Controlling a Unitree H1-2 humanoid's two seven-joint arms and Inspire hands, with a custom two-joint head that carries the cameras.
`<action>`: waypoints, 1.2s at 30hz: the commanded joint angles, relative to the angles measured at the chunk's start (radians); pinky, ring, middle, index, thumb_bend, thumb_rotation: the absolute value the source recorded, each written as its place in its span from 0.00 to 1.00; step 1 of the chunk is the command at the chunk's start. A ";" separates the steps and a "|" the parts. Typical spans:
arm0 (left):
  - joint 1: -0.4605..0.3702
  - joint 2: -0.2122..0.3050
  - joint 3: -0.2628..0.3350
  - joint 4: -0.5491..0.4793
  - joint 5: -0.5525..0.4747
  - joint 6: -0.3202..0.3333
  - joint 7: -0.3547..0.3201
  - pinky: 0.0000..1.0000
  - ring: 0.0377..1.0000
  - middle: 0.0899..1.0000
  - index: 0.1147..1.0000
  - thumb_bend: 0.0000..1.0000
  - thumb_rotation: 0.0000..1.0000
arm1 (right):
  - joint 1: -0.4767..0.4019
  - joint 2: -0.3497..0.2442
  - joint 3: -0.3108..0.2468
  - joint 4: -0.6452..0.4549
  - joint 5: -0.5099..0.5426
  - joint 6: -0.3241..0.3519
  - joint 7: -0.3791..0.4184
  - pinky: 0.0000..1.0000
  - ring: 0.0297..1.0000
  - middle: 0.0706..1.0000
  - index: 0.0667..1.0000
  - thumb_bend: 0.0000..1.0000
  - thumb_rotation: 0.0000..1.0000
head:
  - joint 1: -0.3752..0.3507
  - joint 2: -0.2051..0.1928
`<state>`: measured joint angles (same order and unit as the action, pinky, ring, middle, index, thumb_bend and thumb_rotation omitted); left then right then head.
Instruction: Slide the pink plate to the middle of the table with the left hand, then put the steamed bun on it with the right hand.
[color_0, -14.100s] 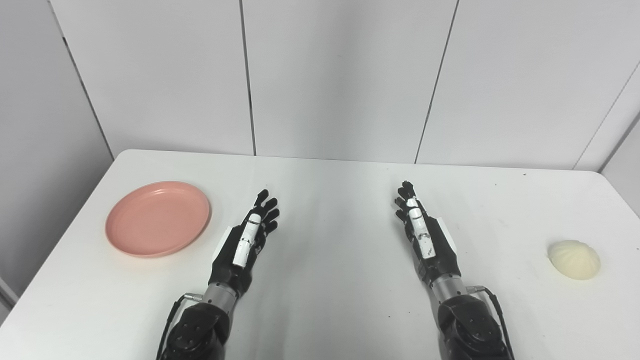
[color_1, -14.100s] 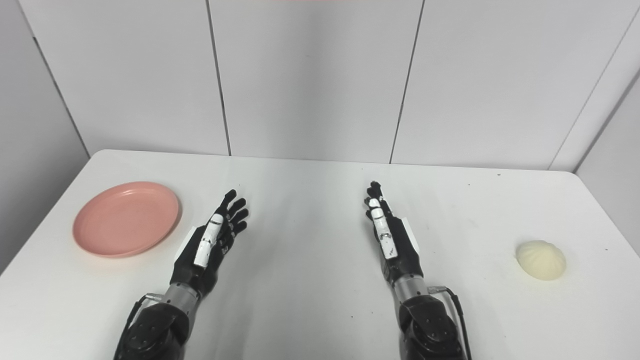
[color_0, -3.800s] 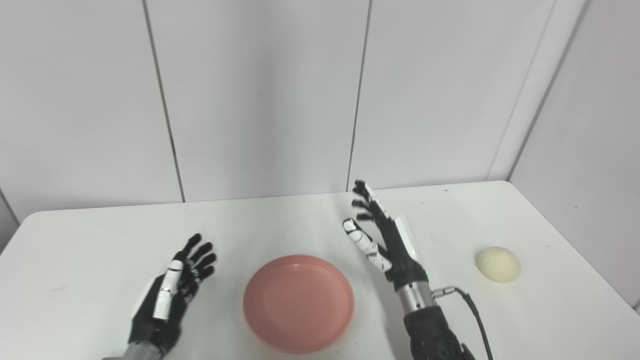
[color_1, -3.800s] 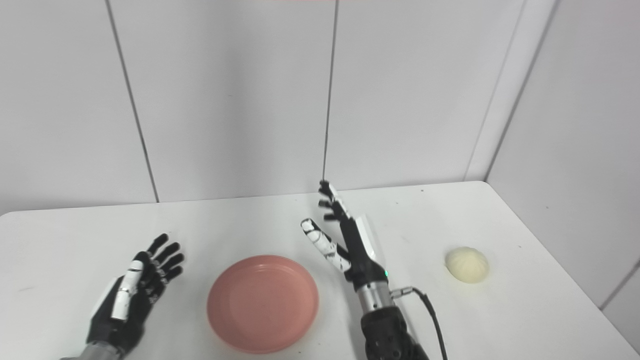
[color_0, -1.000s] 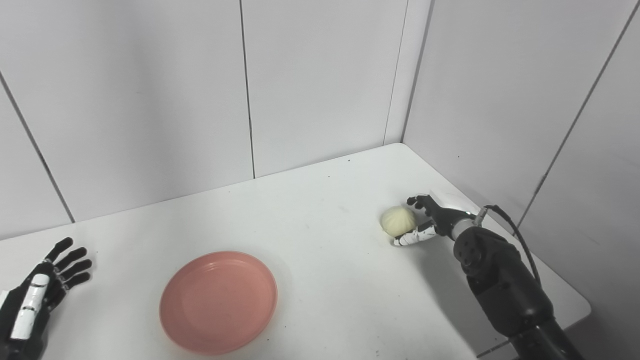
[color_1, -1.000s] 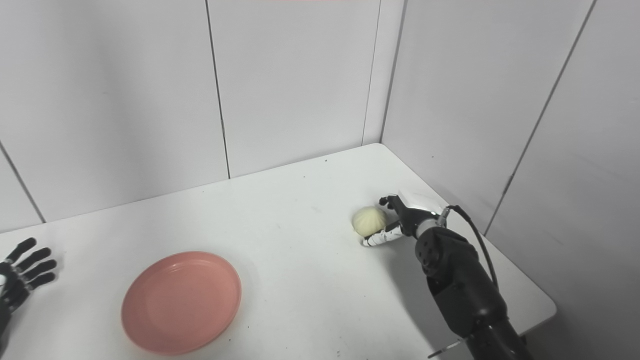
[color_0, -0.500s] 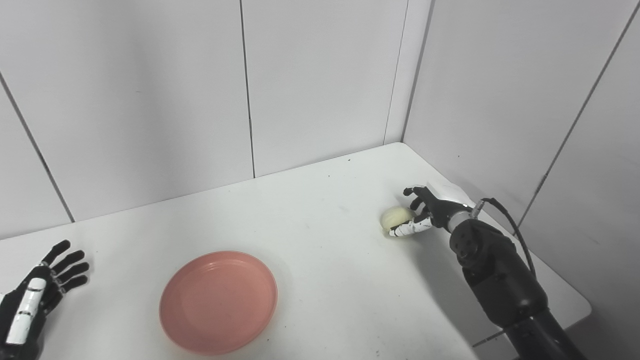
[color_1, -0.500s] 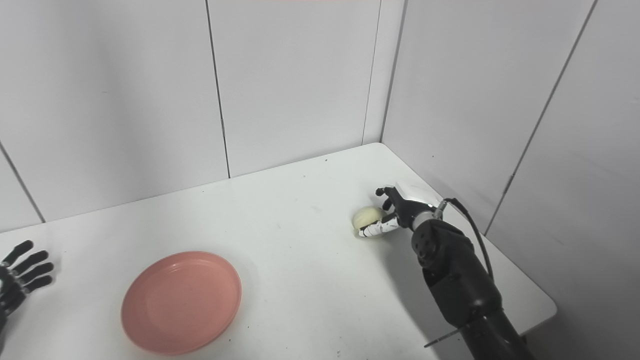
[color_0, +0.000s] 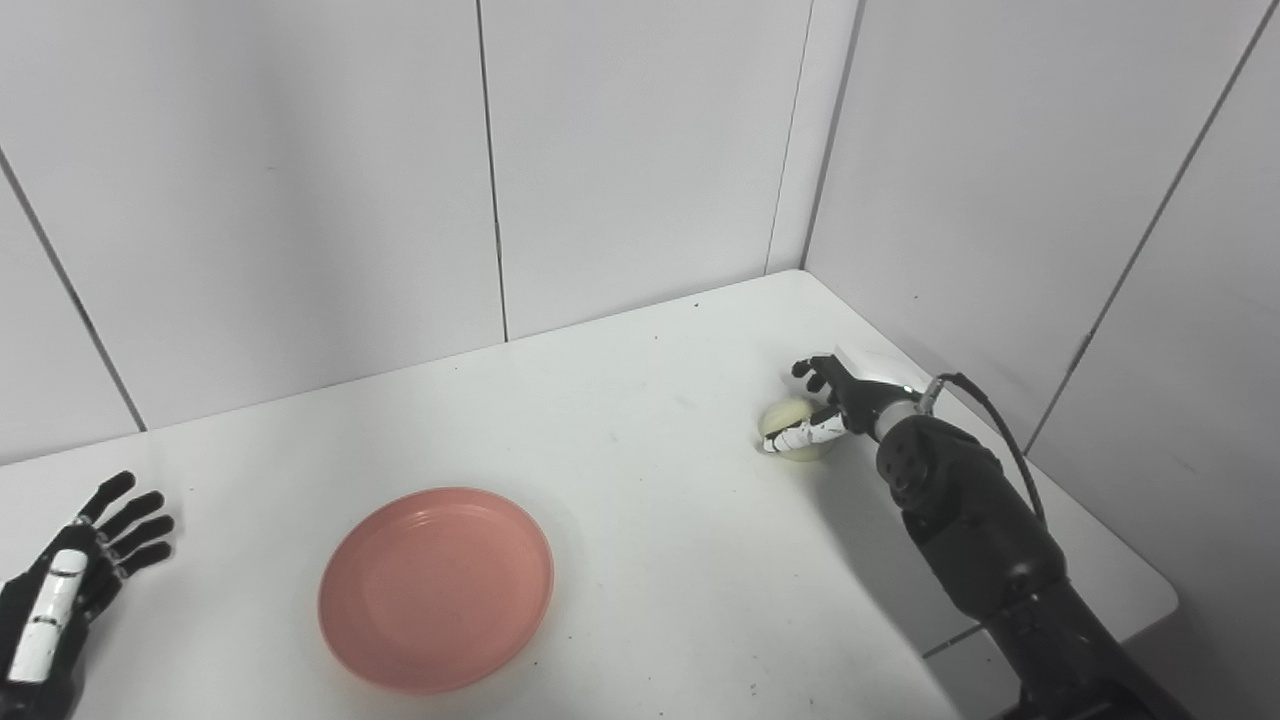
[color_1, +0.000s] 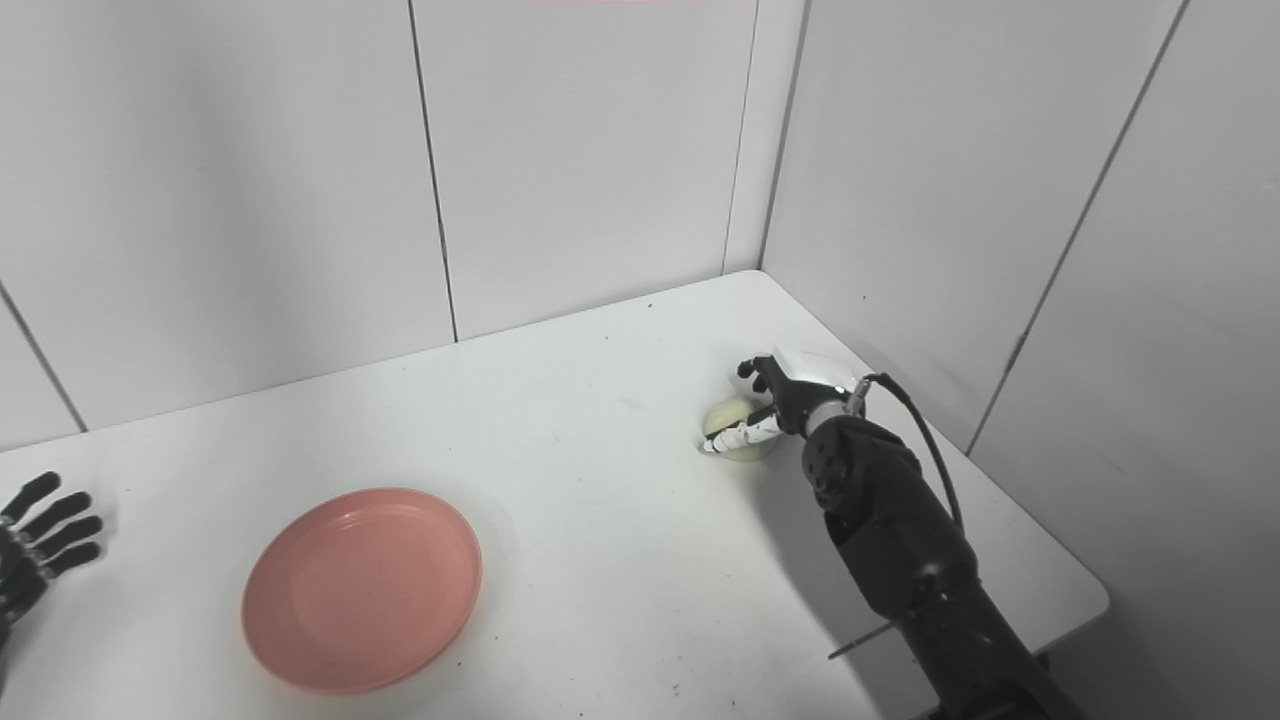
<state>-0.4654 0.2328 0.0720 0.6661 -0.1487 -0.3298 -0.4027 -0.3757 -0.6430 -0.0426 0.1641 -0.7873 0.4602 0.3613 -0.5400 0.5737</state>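
Left eye view shows our left hand (color_0: 60, 590) nearest, low at the near left corner of the table (color_0: 640, 420), palm down with its fingers spread and nothing in it. We judge it is parked there to keep clear, since its share of the work looks done: the pink plate (color_0: 436, 588) sits flat a little farther in, near the middle of the tabletop and well apart from that hand. The plate is bare, so the 2nd part of the task is not yet finished.

Farther off and to the right, our right arm stretches along the right side of the table toward the far right corner. Our right hand (color_0: 835, 405) is at the steamed bun (color_0: 790, 432), thumb laid across its near side and the other fingers still open beyond its far side, so we read this as not yet a grip on the bun. The bun is still resting on the tabletop. It lies well apart from the plate, near the right edge.

We judge the next move is to close the fingers on the bun, then a lift and a carry left and nearward to the plate. The bun is soft and rounded, so a squeeze too hard could dent it, and too loose a hold could let it roll out.
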 joint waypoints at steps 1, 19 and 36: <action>0.180 -0.025 -0.009 0.065 -0.012 0.034 0.000 0.81 0.82 0.85 0.86 0.57 0.93 | -0.050 -0.051 0.022 -0.006 0.013 -0.003 0.004 0.67 0.75 0.77 0.77 0.92 0.40 | 0.001 0.000; 0.197 -0.023 -0.014 0.013 -0.010 0.069 -0.004 0.81 0.82 0.84 0.86 0.57 0.93 | -0.088 -0.057 0.051 0.075 -0.031 0.009 0.083 0.30 0.37 0.42 0.48 0.53 0.00 | 0.006 0.013; 0.189 -0.028 -0.022 0.032 -0.009 0.053 -0.013 0.80 0.82 0.84 0.86 0.57 0.92 | -0.065 -0.055 -0.016 -0.014 -0.078 0.009 0.154 0.33 0.38 0.41 0.49 0.52 0.00 | 0.037 0.004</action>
<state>-0.4265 0.2344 0.0644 0.6026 -0.1485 -0.2694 -0.4055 -0.4294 -0.6672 -0.0420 0.1876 -0.8466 0.4609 0.5109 -0.5033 0.5769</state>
